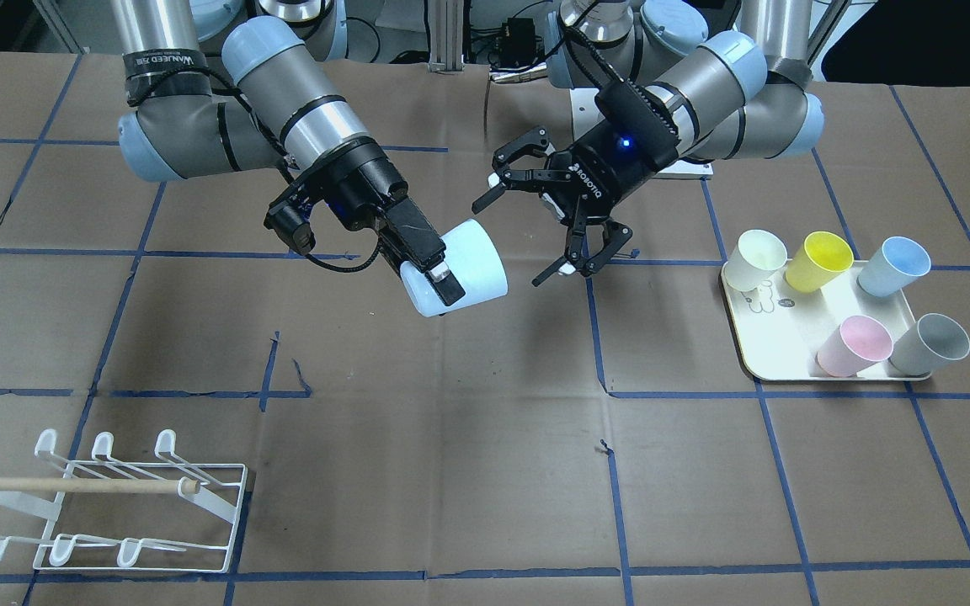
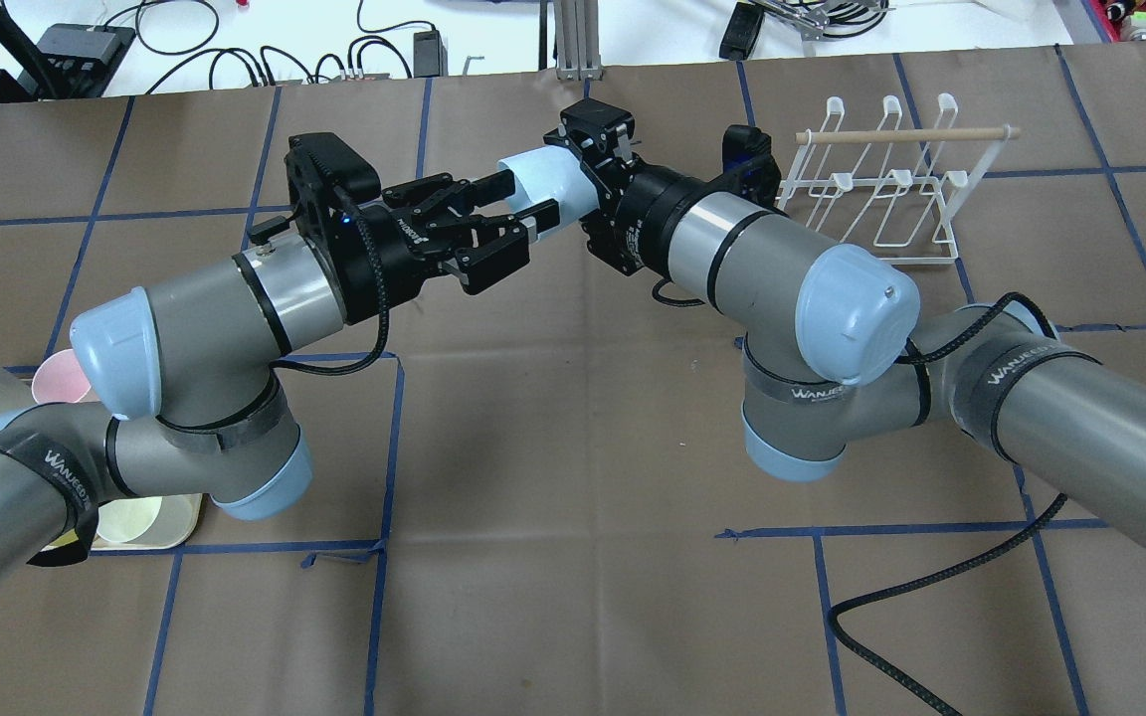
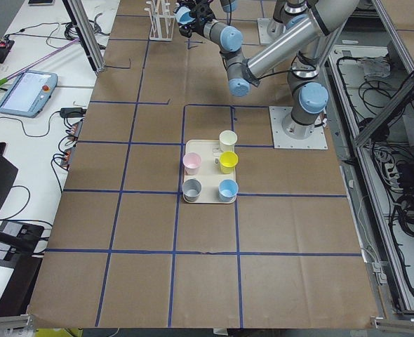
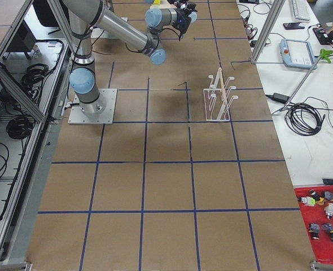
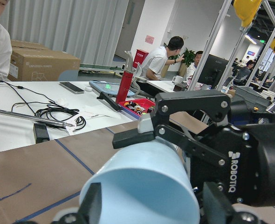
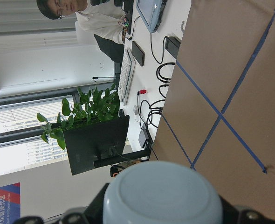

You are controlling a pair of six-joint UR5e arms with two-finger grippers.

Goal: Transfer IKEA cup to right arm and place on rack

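Observation:
A pale blue IKEA cup (image 1: 472, 261) is held on its side in the air above the table's middle. My right gripper (image 1: 443, 282) is shut on the cup's base end; the cup (image 2: 545, 179) and the gripper (image 2: 571, 177) also show in the overhead view. My left gripper (image 1: 508, 242) is open at the cup's mouth end, its fingers (image 2: 498, 185) spread beside the rim without gripping it. The left wrist view shows the cup (image 5: 142, 186) close up with the right gripper's finger (image 5: 133, 135) on top. The right wrist view shows the cup's base (image 6: 163, 198). The white wire rack (image 1: 114, 505) stands empty on the right arm's side.
A cream tray (image 1: 767, 358) on the left arm's side holds several cups: cream (image 1: 756, 259), yellow (image 1: 818, 261), blue (image 1: 893, 265), pink (image 1: 854, 345) and grey (image 1: 927, 343). The rack (image 2: 881, 189) has a wooden dowel handle (image 2: 906, 134). Brown paper with blue tape lines covers the table.

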